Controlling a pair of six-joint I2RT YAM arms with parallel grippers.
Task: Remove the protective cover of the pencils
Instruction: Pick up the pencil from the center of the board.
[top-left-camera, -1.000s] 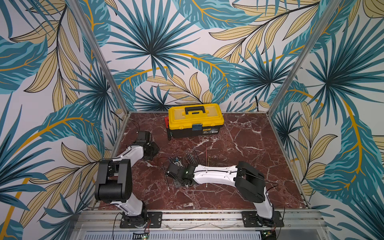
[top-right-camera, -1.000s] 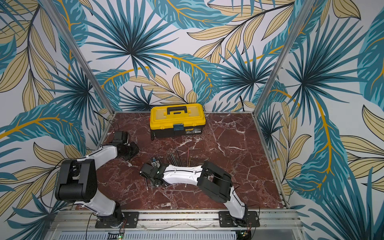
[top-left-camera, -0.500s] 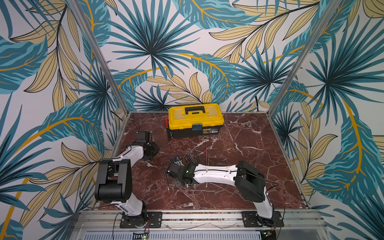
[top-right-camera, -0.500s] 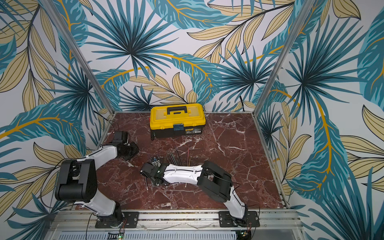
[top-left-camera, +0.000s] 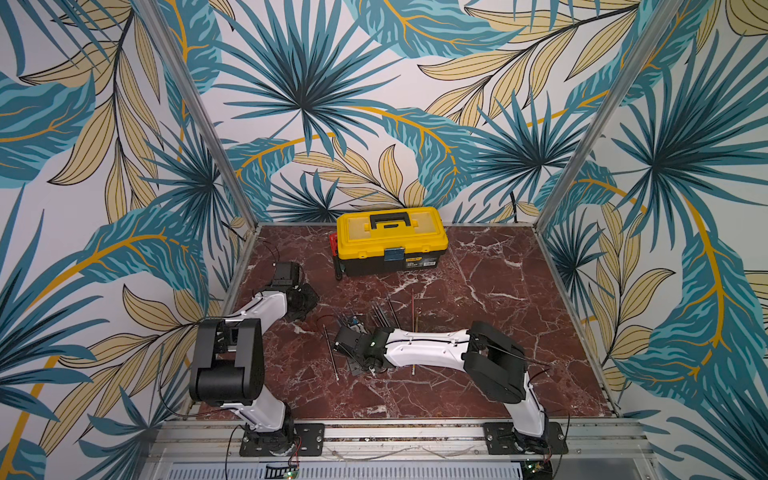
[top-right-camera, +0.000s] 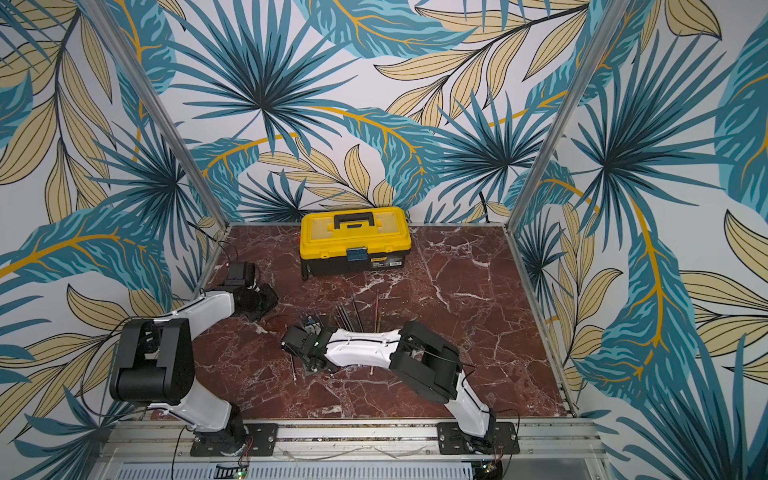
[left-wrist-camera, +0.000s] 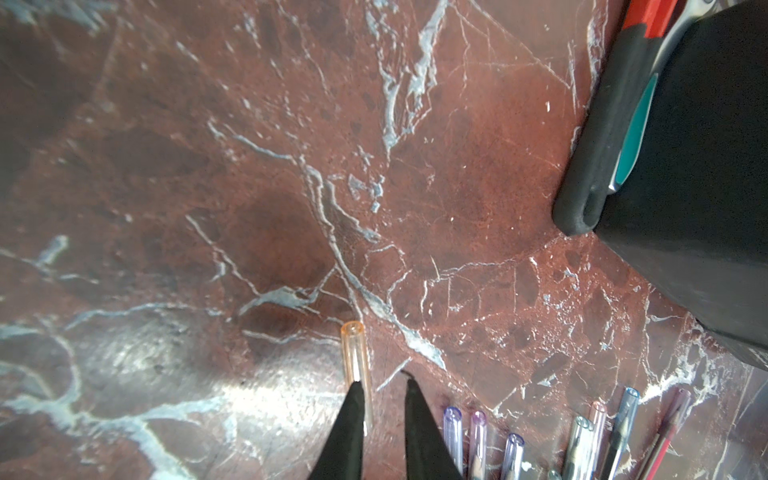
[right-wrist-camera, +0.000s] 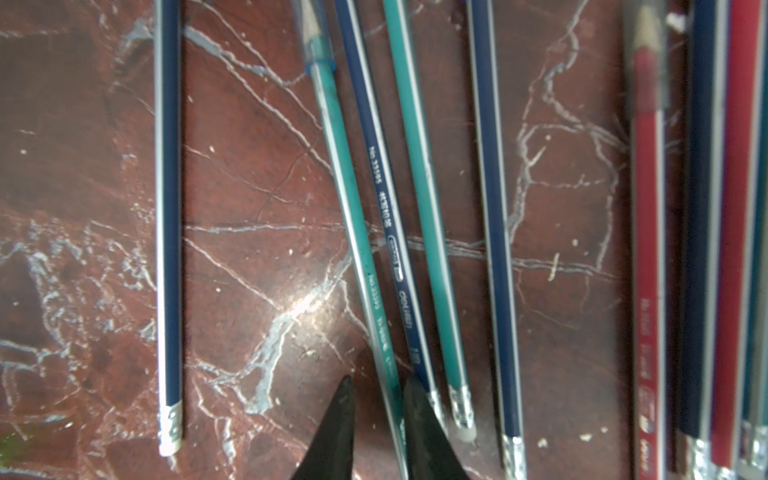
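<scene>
- Between the right jaws runs a teal pencil (right-wrist-camera: 349, 199), close to its ferrule end. It lies against one finger (right-wrist-camera: 419, 415), and a sliver of tabletop (top-left-camera: 478, 291) shows on its other side. I cannot tell whether it is clamped or only straddled.
- At the end of that pencil farthest from the right jaws, the protective cover (right-wrist-camera: 318, 50) sits on the sharpened tip as a short, bluish, see-through sleeve.
- The left jaws stand a narrow gap apart with nothing between them. An orange-tinted cover (left-wrist-camera: 354, 353) lies on the tabletop partly under one finger (left-wrist-camera: 353, 415). More loose covers (left-wrist-camera: 478, 436) lie just to the other side.
- The pencil looks light, stiff and smooth-lacquered, so it is likely to roll or pivot in a grip far from the tip. A hold nearer the cover would steady it.
- The cover looks thin, slippery and easily squashed. A light pinch across its middle and a pull straight along the pencil would suit it best.
- A navy pencil (right-wrist-camera: 386, 199) lies close to the teal one right beside the right jaws, and other pencils (top-left-camera: 384, 316) lie near, so a lift risks dragging them.
- Ahead of the left jaws the tabletop is open. The toolbox (top-left-camera: 390, 241) and a hand tool (left-wrist-camera: 623, 124) stand well apart.
</scene>
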